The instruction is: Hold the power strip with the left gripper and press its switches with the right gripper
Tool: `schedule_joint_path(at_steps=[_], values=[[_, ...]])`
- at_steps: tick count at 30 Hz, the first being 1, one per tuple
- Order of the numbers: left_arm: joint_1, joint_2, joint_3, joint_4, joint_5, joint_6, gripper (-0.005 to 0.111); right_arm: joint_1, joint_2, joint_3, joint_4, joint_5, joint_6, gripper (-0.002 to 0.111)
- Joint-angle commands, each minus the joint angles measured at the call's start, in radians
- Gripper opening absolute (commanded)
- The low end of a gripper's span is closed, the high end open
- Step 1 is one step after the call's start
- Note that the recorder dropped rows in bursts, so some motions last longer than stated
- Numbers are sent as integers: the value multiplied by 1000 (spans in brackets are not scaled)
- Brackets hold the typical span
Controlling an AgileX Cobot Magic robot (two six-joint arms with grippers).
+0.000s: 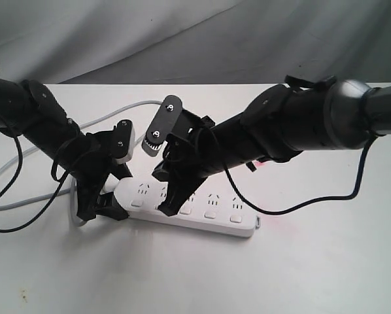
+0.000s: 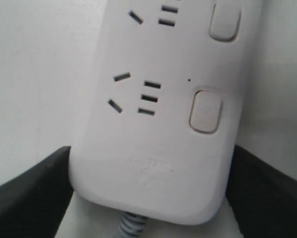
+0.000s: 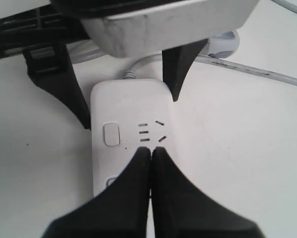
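The white power strip (image 1: 212, 208) lies on the white table with its sockets facing up. My left gripper (image 1: 107, 199) is shut on its cord end. In the left wrist view the black fingers (image 2: 29, 191) press both sides of the power strip (image 2: 153, 129), and two switches (image 2: 206, 111) show beside the sockets. My right gripper (image 1: 167, 209) is shut and points down onto the strip at the second switch from the cord end. In the right wrist view its joined tips (image 3: 151, 151) sit just past the first switch (image 3: 111, 135) and partly cover the second. I cannot tell if they touch.
The grey cord (image 1: 101, 121) loops over the table behind the left arm and crosses the right wrist view as cord (image 3: 248, 69). A loose black cable (image 1: 293, 208) hangs from the right arm down to the table near the strip's far end.
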Motion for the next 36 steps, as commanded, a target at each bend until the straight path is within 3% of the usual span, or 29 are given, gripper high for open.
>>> schedule_joint_path(at_steps=[1, 11, 17, 22, 26, 32, 36], values=[[-5, 3, -4, -10, -5, -8, 73, 22, -2, -6, 36, -21, -16, 0], [-5, 3, -4, -10, -5, -8, 73, 50, 3, -6, 34, -46, -18, 3], [-5, 3, -4, -10, -5, -8, 73, 50, 3, -6, 45, -48, -18, 34], [-5, 3, -4, -10, -5, -8, 73, 50, 12, -9, 71, -61, -20, 51], [-5, 3, -4, -10, -5, -8, 73, 50, 16, -9, 115, -61, -113, 54], [-5, 3, -4, -10, -5, -6, 73, 50, 51, -9, 389, -75, -488, 54], [-5, 3, -4, -10, -5, -6, 73, 50, 127, -83, 423, -72, -510, 54]])
